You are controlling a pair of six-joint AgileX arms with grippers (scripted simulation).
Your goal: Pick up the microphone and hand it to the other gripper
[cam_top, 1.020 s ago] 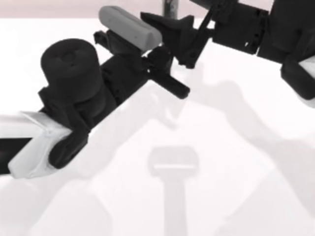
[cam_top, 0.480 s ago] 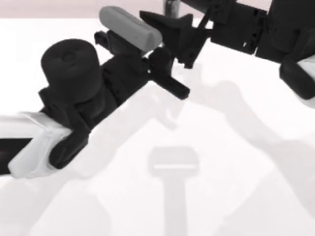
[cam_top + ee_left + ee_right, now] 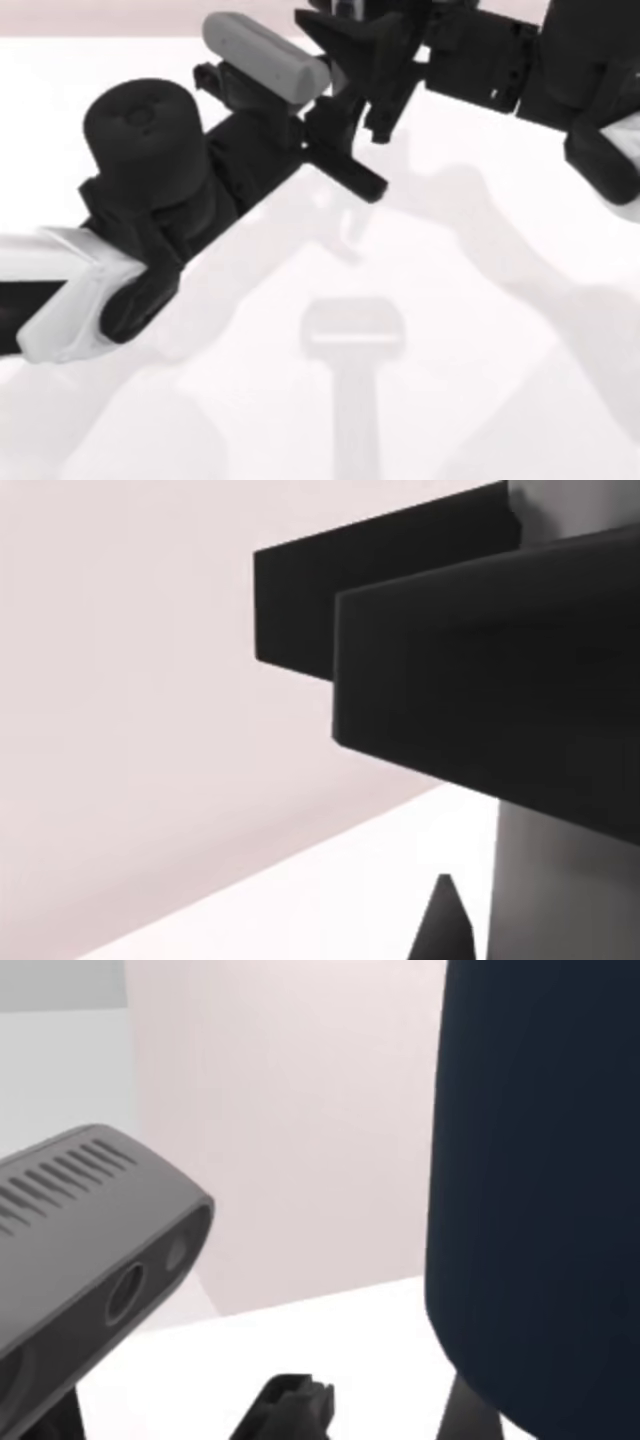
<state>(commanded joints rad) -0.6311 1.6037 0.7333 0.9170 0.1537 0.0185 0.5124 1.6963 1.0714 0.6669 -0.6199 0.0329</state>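
— Where is the microphone (image 3: 530, 1190) right now?

— Up off the white table (image 3: 480, 330), near its far edge, between the two AgileX arms. The left gripper (image 3: 340, 150) reaches in from the table's left. In its wrist view, broad black fingers (image 3: 450, 680) lie across the slim grey handle (image 3: 560, 880), so I judge it clenched on the handle.

— And the other gripper?

— The right gripper (image 3: 358, 60) comes in from the table's right, tip to tip with the left one. Its two triangular fingers stand apart, released, gripping nothing that I can see. Its wrist view is half filled by the dark blue foam head, very close. The left arm's grey wrist camera (image 3: 100, 1240) sits beyond.

— How would the thing handle?

— Light, I would guess. The handle looks like stiff smooth metal and may slide in a loose grip, while the foam head looks soft and would squash. The bare handle looks the better place for the right gripper to take hold, clear of the left fingers. How much handle is free I cannot make out.
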